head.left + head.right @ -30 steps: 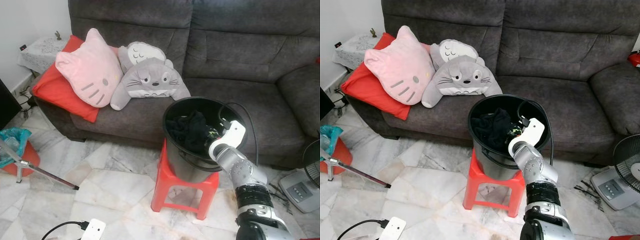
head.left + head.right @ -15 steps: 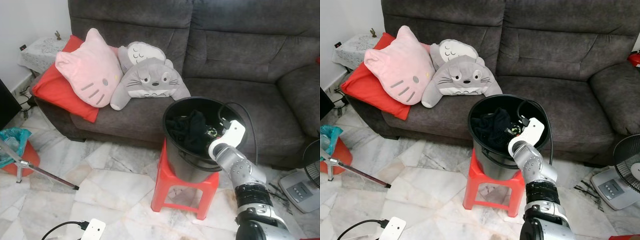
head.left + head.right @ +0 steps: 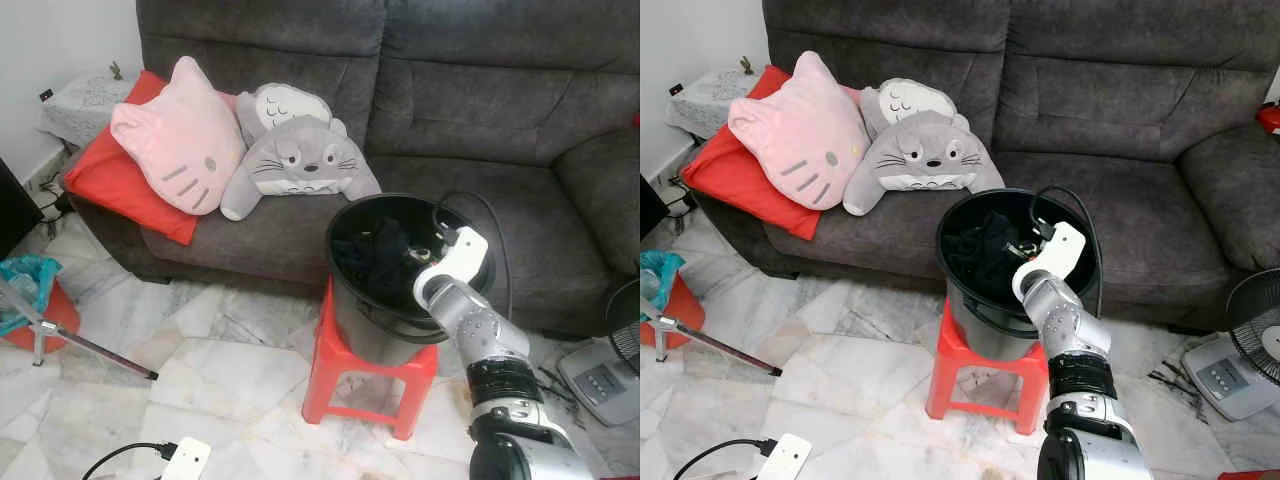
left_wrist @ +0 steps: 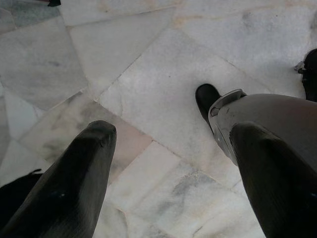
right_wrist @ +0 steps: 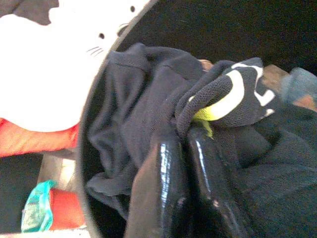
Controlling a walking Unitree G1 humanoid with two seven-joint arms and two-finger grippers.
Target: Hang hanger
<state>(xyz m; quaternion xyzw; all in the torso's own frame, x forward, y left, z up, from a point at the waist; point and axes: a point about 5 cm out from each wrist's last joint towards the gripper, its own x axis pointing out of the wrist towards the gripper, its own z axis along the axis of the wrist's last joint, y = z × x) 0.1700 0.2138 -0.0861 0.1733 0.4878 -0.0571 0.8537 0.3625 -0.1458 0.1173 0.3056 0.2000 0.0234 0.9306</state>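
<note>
A black bucket (image 3: 343, 222) stands on a red plastic stool (image 3: 350, 372) in front of the grey sofa (image 3: 460, 120). It holds a pile of dark clothes (image 3: 377, 256). My right arm reaches over the rim, and my right gripper (image 5: 187, 138) is down in the bucket. Its two fingers are pressed close together on a fold of a dark garment (image 5: 223, 99) with yellow-green and white markings. I can make out no hanger. My left gripper (image 4: 173, 131) hangs open above the marble floor, holding nothing.
A pink cat pillow (image 3: 175, 140), a grey plush (image 3: 295, 155) and a red cushion (image 3: 115, 185) lie on the sofa's left end. A fan (image 3: 1250, 345) stands at the right. A tripod leg (image 3: 95, 348), the white camera mount of my left wrist and a teal bag (image 3: 25, 280) are at the left.
My right wrist has risen a little and shifted slightly left over the bucket, drawing the dark garment up with it. The left arm and the camera have stayed still.
</note>
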